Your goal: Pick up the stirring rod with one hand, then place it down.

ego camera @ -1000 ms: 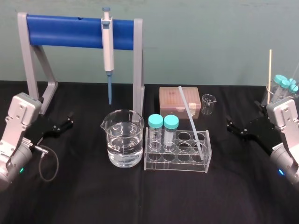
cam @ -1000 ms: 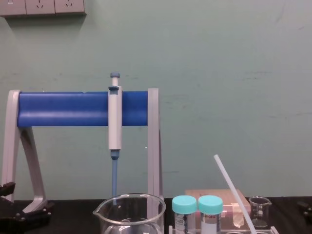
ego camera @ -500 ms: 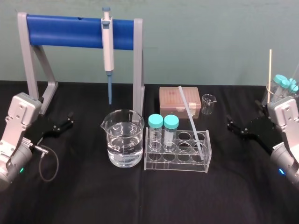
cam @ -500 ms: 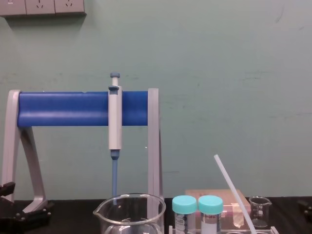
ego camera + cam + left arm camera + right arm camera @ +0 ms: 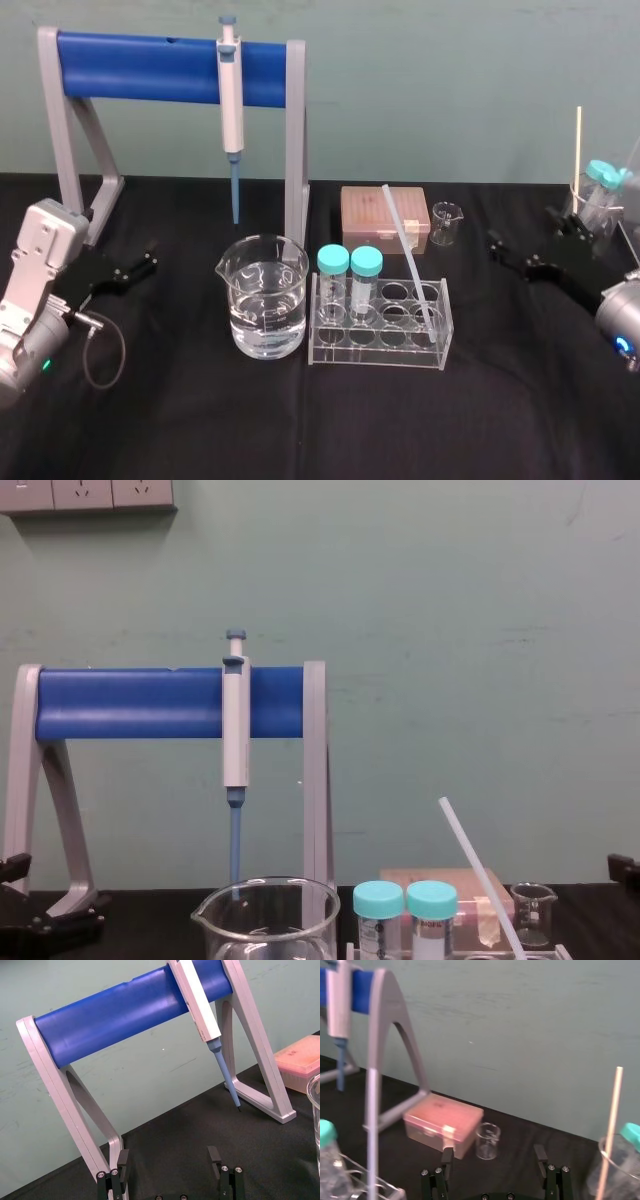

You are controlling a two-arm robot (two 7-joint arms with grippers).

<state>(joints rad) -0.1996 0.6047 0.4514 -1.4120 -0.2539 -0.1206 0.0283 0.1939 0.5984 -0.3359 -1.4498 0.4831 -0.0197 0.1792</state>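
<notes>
a: so, how far along is the job?

b: not started, as i read it. the long, thin, white translucent stirring rod leans in the right-hand end of the clear plastic tube rack at the middle of the black tabletop, and nothing is gripping it. picking it up and setting it down are both left to do.

a: and the end effectors?

b: the black right end effector sits low, to the right of the rack and well apart from the rod, jaws spread and empty. the black left end effector is parked near the left edge, also spread with nothing in it.

a: what's in the containers, front to back?

b: nearest, the large glass beaker just left of the rack is about half full of clear liquid. the rack carries two teal-capped vials at its left end plus the rod, and its other holes look empty. i can't tell what the vials hold. behind it, the pink lidded box is closed, and the small glass beaker beside it looks empty. far right, another glass beaker holds several teal-capped vials and a thin pale stick.
</notes>
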